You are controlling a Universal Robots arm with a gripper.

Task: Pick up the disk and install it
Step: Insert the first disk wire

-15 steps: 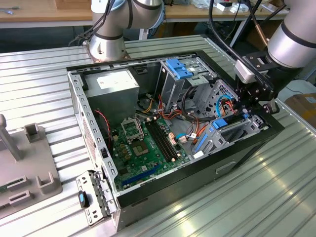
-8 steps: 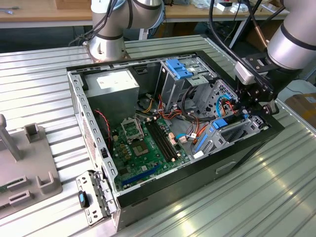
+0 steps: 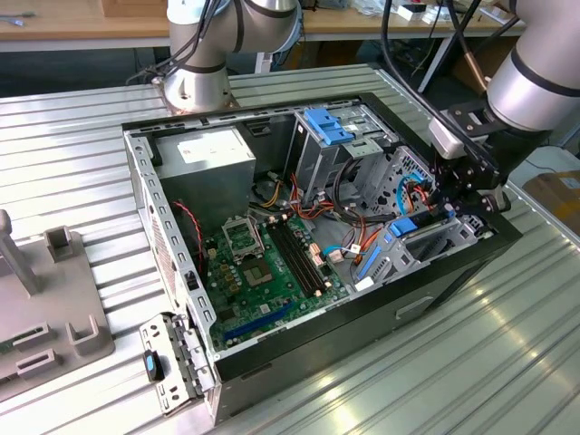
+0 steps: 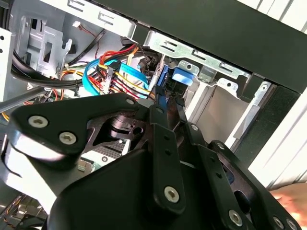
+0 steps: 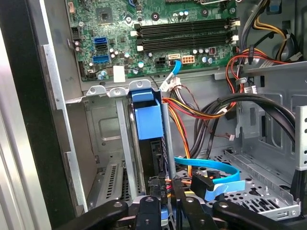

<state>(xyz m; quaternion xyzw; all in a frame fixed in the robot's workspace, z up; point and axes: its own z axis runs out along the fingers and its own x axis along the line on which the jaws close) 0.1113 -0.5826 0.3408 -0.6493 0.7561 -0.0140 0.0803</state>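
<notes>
the disk (image 5: pixel 147 120) stands on edge inside the metal drive bay (image 5: pixel 103 122) at the front of the open computer case (image 3: pixel 172 245), its bright blue plastic carrier frame uppermost and the dark slab below it. in the exterior view the blue frame (image 3: pixel 403 227) shows just beneath the tool. the gripper (image 5: pixel 164 203) reaches down into the bay from above, its black fingers (image 5: pixel 146 211) drawn narrowly together on either side of the disk's edge and opening from it; in the second wrist view the fingertips meet at the blue frame (image 4: pixel 180 76). the arm (image 3: pixel 535 82), a silver tube with grey joints, descends from the exterior view's right, wrist angled downward. the green motherboard (image 3: pixel 263 281) lies flat in the case, beside bundled red, yellow and blue cables (image 5: pixel 206 172). the case rests on a ribbed metal table (image 3: pixel 82 163).
</notes>
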